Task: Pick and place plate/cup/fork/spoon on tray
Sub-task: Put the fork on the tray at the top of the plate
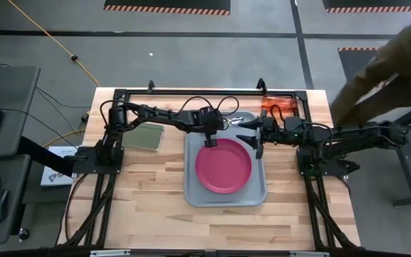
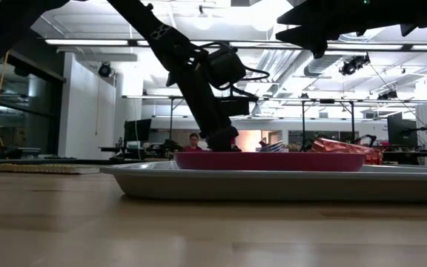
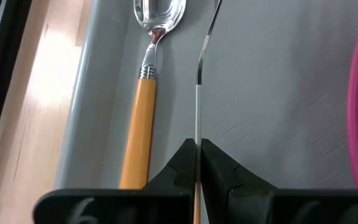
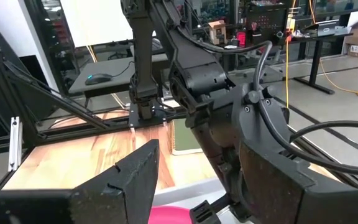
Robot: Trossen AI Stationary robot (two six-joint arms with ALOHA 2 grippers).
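Left gripper (image 3: 197, 163) fingers pinched on fork (image 3: 199, 93) handle, fork lying lengthwise beside spoon (image 3: 148, 87) on tray (image 3: 278, 81), far side of plate (image 1: 223, 165). Right gripper (image 1: 257, 134) hovers nearby, fingers spread, empty.

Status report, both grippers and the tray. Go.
Left gripper shut on fork, low over tray, beside spoon. Right gripper open, hovering above plate. Nothing in the way.

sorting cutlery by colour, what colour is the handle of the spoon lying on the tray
Yellow-orange, with a silver bowl; the spoon shows best in the left wrist view.
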